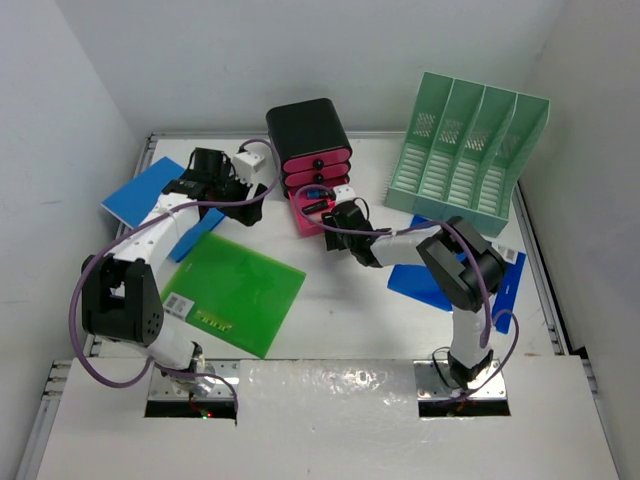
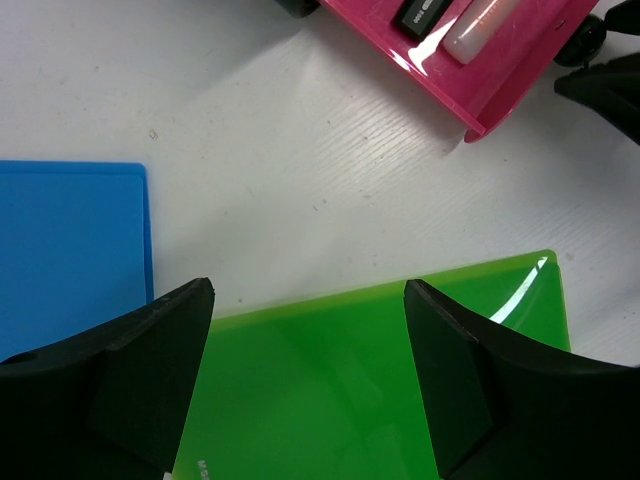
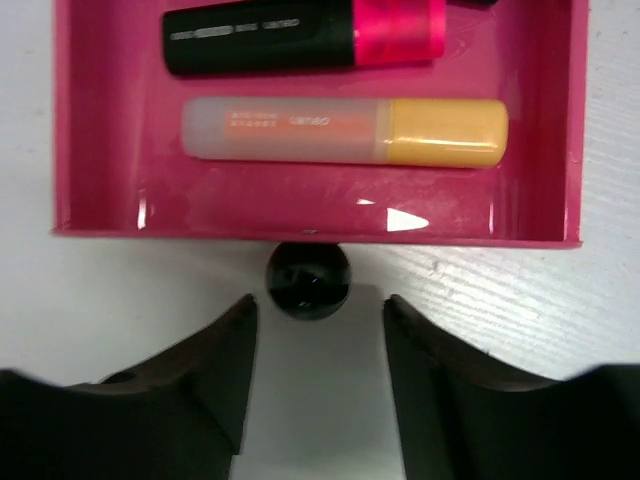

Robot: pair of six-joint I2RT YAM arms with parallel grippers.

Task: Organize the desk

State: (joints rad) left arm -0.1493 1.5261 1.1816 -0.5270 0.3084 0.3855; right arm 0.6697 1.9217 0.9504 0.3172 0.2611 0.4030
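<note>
White-and-black jointed L arm (image 1: pixel 150 235) & matching R arm (image 1: pixel 462 268): white tube links btwn chunky black motor housings. Thin purple cable (image 1: pixel 85 365) loops loose along each, base to wrist. L gripper (image 2: pixel 308 300) w/ matte black wedge-shaped fingers (image 2: pixel 150 380), flat inner faces; R gripper (image 3: pixel 320 305) same.

Pink drawer (image 3: pixel 300 215) partly off-frame above

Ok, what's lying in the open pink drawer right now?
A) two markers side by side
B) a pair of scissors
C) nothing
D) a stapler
A: the right wrist view shows a black-and-pink highlighter and an orange-capped marker lying parallel inside the pink drawer.
</note>
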